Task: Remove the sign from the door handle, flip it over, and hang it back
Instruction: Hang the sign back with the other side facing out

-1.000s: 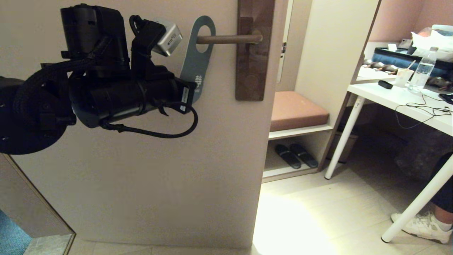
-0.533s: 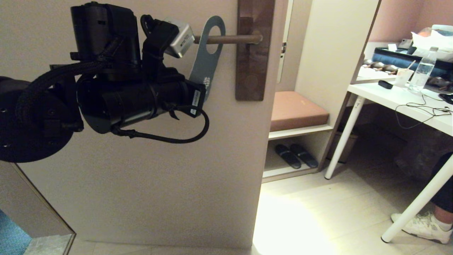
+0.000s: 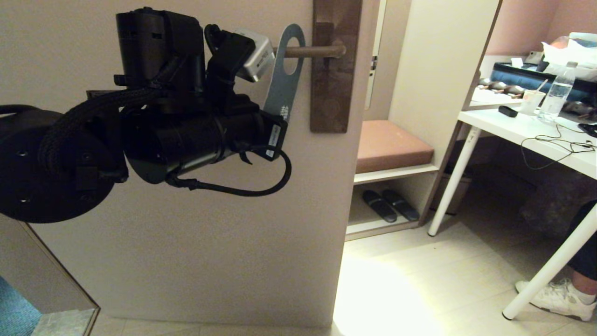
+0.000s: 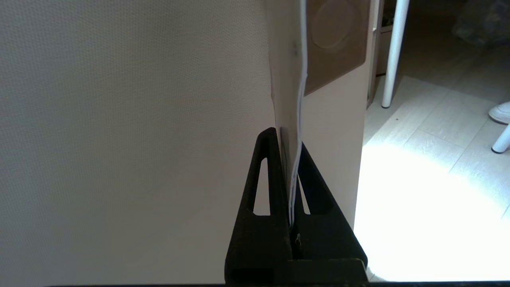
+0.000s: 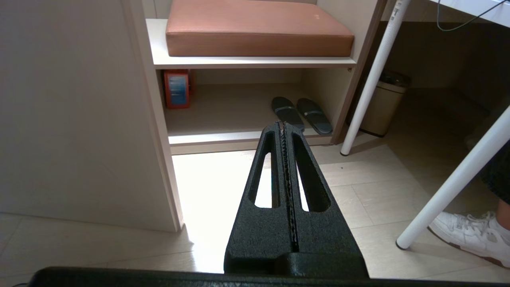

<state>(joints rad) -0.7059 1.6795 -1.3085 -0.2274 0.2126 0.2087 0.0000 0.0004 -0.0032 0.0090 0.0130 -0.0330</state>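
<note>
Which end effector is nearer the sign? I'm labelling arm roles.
Left. The left end effector is clamped on the sign; the right end effector hangs away, over the floor.

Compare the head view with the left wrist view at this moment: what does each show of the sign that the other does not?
Only the head view shows the sign's oval hole threaded on the door handle, its blue-grey face, and the arm's bulk hiding its lower end. Only the left wrist view shows the left gripper shut on the sign's lower edge, the card seen edge-on between the fingers. Both show the sign in front of the door and the dark backplate.
</note>
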